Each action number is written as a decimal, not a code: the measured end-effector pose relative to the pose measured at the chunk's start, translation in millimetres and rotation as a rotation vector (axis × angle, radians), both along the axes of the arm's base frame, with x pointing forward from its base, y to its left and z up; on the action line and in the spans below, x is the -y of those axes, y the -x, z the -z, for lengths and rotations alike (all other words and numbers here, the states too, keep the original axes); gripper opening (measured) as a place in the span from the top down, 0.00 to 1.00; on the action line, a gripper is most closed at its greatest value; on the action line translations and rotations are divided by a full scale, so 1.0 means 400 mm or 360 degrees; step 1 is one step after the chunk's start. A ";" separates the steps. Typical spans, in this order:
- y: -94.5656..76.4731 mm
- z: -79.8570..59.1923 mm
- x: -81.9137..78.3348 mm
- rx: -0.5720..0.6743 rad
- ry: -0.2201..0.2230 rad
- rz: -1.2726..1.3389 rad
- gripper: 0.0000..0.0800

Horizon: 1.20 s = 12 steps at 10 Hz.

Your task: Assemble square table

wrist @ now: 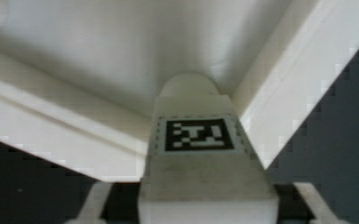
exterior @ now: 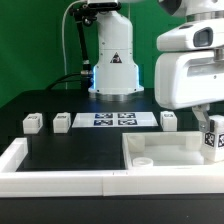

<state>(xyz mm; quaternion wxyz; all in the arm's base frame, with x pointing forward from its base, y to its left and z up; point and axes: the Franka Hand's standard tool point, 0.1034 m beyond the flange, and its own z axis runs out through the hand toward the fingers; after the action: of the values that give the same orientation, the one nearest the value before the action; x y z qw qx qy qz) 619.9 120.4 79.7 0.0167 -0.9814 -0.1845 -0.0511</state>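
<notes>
Though the jaws are clamped on one leg, upright over the slab at the exterior view's right, nothing looks fitted yet; can't tell if that leg touches the slab. The slab lies flat at the near right of the table, its one visible corner hole empty. Loose in the far row: second leg and third leg left of the marker board, fourth leg right of it. Judgement: early stage, all four to screw in
</notes>
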 end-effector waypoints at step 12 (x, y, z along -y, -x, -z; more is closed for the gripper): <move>0.009 0.005 0.003 -0.0069 -0.0179 0.1942 0.63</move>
<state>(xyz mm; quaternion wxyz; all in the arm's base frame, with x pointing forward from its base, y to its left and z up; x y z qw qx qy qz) 616.5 119.2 77.7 0.0399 -0.9085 0.4140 -0.0411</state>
